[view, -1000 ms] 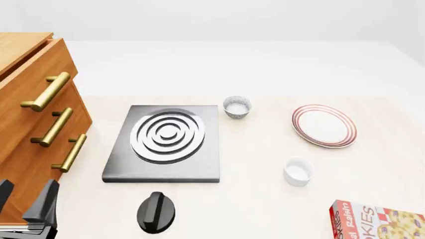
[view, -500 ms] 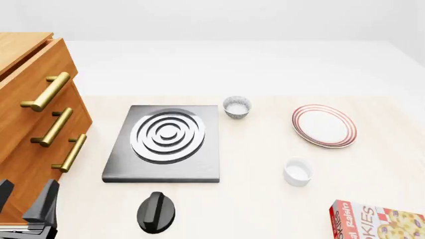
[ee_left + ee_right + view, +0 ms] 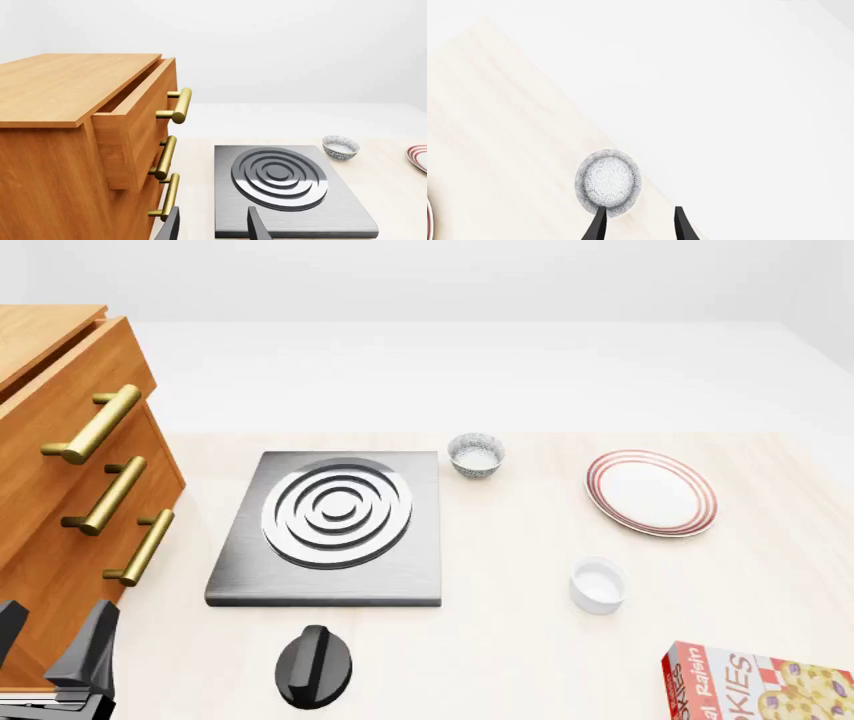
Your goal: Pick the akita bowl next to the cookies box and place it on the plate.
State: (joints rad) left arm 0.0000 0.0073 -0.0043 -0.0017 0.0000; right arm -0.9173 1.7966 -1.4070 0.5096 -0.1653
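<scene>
i see the akita bowl [image 3: 477, 455] standing upright on the table [image 3: 534, 640], just beside the far right corner of the stove [image 3: 334, 525] and close to the table's far edge. the plate [image 3: 650, 492] lies to its right, apart from it. the cookies box [image 3: 754, 685] is at the near right corner, well apart from the bowl, with a plain white cup [image 3: 598, 584] between them. my left gripper [image 3: 47, 640] hangs low at the near left, beside the wooden drawer cabinet [image 3: 67, 510], fingers spread and holding nothing. my right gripper [image 3: 639, 225] shows only in its wrist view, fingers also spread and empty, above another bowl.
</scene>
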